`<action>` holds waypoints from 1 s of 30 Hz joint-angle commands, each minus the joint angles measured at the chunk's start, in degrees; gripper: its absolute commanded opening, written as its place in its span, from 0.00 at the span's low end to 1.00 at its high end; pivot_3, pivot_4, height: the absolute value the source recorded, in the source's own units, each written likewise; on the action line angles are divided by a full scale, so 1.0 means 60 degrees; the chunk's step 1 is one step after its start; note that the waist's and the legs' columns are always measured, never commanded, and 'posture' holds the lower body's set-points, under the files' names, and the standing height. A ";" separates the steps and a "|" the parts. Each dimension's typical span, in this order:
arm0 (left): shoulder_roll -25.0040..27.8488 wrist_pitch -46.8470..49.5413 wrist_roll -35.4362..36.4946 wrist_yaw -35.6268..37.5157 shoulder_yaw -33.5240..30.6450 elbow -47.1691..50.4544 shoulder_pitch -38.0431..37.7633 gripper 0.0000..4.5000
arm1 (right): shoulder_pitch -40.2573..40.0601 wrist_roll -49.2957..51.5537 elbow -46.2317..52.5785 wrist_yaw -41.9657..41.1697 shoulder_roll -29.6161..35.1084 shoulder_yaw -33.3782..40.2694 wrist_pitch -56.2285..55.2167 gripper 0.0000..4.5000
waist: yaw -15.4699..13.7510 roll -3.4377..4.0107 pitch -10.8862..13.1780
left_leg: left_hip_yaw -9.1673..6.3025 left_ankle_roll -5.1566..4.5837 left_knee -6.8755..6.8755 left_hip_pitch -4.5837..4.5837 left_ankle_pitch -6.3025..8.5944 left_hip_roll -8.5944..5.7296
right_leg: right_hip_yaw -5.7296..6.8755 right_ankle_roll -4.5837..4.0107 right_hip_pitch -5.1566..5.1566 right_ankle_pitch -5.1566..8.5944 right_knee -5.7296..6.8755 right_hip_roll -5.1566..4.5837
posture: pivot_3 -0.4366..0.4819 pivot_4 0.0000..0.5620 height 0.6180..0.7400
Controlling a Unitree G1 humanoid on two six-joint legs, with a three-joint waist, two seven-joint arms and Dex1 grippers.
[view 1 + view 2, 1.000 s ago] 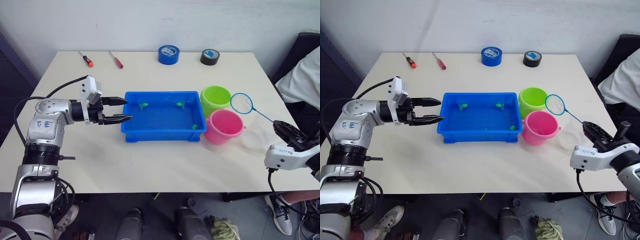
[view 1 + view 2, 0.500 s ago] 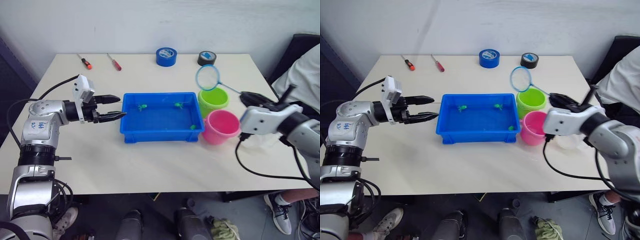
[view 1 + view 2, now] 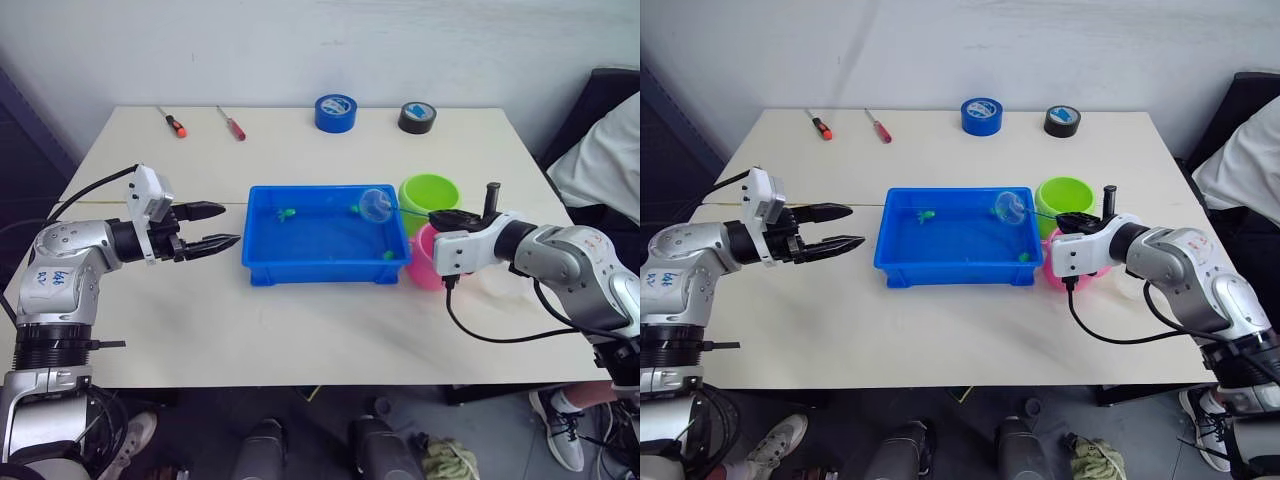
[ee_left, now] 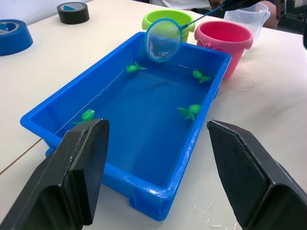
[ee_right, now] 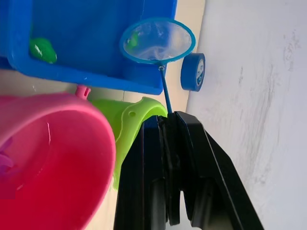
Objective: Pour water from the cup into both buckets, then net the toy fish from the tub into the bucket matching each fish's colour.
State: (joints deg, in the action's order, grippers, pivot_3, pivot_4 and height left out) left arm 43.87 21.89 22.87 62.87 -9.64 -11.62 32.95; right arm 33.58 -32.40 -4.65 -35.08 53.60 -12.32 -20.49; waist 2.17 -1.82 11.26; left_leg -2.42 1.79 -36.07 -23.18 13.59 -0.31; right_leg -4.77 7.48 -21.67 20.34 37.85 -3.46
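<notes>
The right gripper (image 5: 165, 125), clamped on the net's (image 3: 377, 205) thin handle, holds the hoop over the far right of the blue tub (image 3: 262, 268), while the left gripper (image 3: 217, 226) hovers wide apart left of it.

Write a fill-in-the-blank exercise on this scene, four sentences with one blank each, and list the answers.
1. The right tool is shut on the handle of the ____.
2. The hoop hangs over the blue ____.
3. The fish seen in the water are all ____.
4. The left tool is ____, beside the tray and holding nothing.

Missing words: net; tub; green; open
</notes>
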 commanded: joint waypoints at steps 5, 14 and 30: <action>0.0196 0.0155 0.0306 -0.0233 -0.0441 0.0690 -0.0224 0.80 | 0.0833 -0.0965 -0.1049 0.0583 0.0437 -0.0453 -0.1790 0.00 | 0.0060 0.0001 0.0000 | 0.0001 0.0000 0.0001 -0.0001 0.0000 -0.0001 | -0.0001 0.0000 -0.0002 0.0000 0.0000 0.0000 | 0.48 0.27 0.95; 0.0184 0.0270 0.0382 -0.0346 -0.0448 0.0845 -0.0265 0.80 | 0.0908 -0.1806 -0.1130 0.0654 0.0617 -0.0784 -0.2622 0.00 | 0.0179 0.0001 0.0001 | 0.0001 0.0000 -0.0001 0.0000 0.0000 0.0000 | -0.0003 0.0000 -0.0001 0.0000 0.0004 0.0001 | 0.48 0.27 0.95; 0.0190 0.0275 0.0459 -0.0446 -0.0478 0.0901 -0.0358 0.80 | 0.1011 0.0036 -0.0304 -0.1624 0.1001 -0.0362 -0.2183 0.00 | 0.0148 0.0001 0.0001 | -0.0005 0.0000 -0.0002 0.0000 0.0000 -0.0001 | 0.0001 0.0000 0.0008 0.0000 -0.0001 -0.0008 | 0.48 0.27 0.95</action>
State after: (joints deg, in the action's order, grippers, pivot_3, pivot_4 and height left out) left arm 43.94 23.76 24.56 60.50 -10.67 -7.90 30.86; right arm 38.05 -33.45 -7.81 -44.09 58.65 -17.14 -34.33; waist 3.06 -1.81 11.26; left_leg -2.47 1.79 -36.09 -23.18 13.59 -0.31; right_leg -4.76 7.48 -21.62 20.34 37.84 -3.51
